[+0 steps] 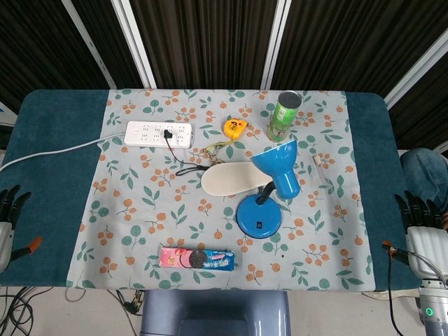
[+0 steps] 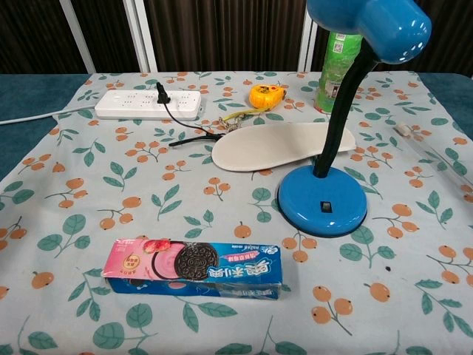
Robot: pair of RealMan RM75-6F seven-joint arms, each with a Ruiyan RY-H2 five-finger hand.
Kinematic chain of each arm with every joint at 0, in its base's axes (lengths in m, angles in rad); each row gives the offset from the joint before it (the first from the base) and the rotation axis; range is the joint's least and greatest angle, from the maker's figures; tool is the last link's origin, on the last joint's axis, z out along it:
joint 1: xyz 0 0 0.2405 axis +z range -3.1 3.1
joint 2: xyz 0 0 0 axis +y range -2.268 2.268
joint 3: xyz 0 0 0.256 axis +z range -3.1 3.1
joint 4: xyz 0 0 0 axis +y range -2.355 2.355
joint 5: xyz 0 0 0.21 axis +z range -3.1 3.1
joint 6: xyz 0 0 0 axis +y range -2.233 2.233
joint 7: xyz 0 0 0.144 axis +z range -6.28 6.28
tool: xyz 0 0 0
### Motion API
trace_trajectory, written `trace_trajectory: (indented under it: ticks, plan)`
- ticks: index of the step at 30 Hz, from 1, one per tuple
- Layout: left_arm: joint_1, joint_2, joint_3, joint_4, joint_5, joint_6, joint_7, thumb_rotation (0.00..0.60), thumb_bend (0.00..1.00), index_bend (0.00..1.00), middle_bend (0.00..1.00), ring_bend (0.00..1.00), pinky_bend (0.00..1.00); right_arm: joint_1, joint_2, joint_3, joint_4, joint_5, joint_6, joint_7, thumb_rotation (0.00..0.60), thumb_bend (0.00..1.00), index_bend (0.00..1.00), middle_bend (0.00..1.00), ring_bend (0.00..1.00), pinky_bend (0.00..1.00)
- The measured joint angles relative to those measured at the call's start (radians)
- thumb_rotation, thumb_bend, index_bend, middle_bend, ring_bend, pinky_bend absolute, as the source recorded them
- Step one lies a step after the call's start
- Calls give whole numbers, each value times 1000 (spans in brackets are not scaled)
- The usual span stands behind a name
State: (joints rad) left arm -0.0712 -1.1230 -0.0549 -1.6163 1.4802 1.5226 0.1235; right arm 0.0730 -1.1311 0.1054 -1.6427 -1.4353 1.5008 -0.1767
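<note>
Pink-blue cookie box (image 2: 194, 269) lies front; blue desk lamp (image 2: 322, 199) stands right, beige shoe insole (image 2: 281, 145) behind its base.

The table (image 1: 59, 126) has a teal top covered by a floral cloth (image 1: 140, 210). On the cloth lie a white power strip (image 1: 158, 134), yellow tape measure (image 1: 235, 127), green can (image 1: 284, 115), shoe insole (image 1: 236, 178), blue desk lamp (image 1: 260, 215) and cookie pack (image 1: 197, 259).
</note>
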Motion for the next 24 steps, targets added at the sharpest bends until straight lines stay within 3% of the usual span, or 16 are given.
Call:
trace_trajectory:
  ticks: [24]
  plan:
    - [1, 2, -4, 0, -9, -1, -2, 600, 161, 117, 7, 0, 56, 4, 5, -17, -20, -17, -16, 7, 600, 239, 52, 18, 47, 0]
